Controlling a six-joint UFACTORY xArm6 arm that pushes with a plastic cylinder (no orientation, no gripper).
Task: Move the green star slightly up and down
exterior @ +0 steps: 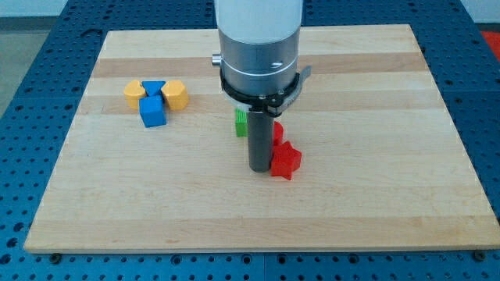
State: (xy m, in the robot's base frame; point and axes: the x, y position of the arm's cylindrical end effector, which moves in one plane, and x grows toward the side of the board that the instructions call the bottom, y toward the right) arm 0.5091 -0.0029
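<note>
Camera view: rod tip [258,168] is set beside red star [286,161]; green block [241,122], shape hidden, lies just behind the rod; nothing is gripped.

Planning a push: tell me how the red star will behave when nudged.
The red star looks rigid and flat-bottomed, so it would probably slide, not roll. Its squat shape makes tipping unlikely. My tip sits against its left side, so an off-centre push may spin it.

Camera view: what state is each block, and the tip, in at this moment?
Green block: mostly hidden behind the rod, shape unclear.
Red star: flat, at my tip's right.
Second red block: partly hidden.
Blue cube, blue triangle, two yellow blocks: clustered, touching.
My tip: on the board.
</note>
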